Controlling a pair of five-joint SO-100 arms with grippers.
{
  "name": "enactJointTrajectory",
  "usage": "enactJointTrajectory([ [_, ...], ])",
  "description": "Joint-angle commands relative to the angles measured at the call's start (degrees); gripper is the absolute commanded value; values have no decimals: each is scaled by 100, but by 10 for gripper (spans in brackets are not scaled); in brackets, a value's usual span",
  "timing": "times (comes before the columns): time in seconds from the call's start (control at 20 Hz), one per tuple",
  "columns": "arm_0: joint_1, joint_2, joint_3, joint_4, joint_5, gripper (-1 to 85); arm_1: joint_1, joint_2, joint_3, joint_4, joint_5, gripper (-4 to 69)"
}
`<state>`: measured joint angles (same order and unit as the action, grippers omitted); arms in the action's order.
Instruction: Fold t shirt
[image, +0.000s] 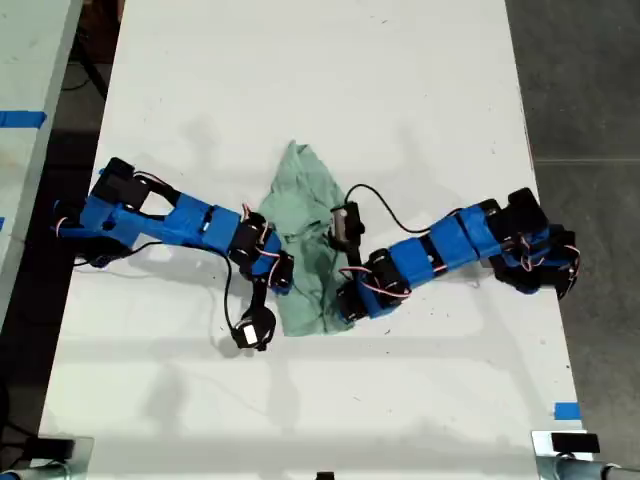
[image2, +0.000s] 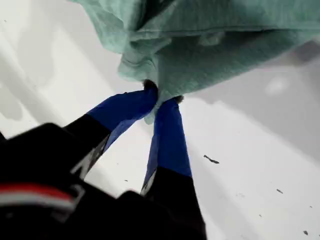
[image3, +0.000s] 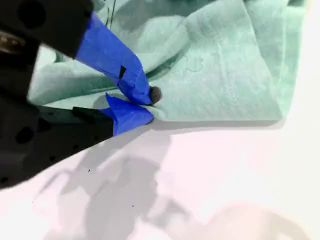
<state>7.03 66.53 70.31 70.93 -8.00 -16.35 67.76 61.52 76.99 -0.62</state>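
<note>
my first gripper (image2: 159, 100) pinches a bunched edge of the t shirt (image: 305, 235) on the white table (image: 320, 90) — my second gripper (image3: 150, 104) is closed on another edge.

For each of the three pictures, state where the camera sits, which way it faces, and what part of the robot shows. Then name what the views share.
Exterior view: overhead, facing down on the white table, both blue arms and the t shirt.
First wrist view: rides my first gripper, looking along jaws pinching a shirt edge.
Second wrist view: rides my second gripper, jaws closed on a shirt edge.
Shared: all show the t shirt and table.
</note>
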Motion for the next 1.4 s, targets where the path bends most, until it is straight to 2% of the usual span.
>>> enactJointTrajectory([
  [0.0,26,896,-396,149,123,-1,334,888,-466,185,-378,23],
  [0.2,-352,1775,-299,967,167,-1,984,1802,-466,545,-1020,23],
  [0.3,-765,2250,-97,1178,466,-1,1406,2171,-448,580,-1389,23],
  [0.6,-2391,2988,246,1257,1415,-1,2646,2312,-255,-826,-2751,23],
  [0.7,-2865,3023,360,1292,1600,-1,3138,2180,-211,-1046,-3067,23],
  [1.0,-4184,2777,773,1354,2276,-1,4351,1995,-26,-1222,-3911,23],
  [1.35,-4315,1213,703,1116,2733,-1,5027,756,519,-1169,-4570,20],
])
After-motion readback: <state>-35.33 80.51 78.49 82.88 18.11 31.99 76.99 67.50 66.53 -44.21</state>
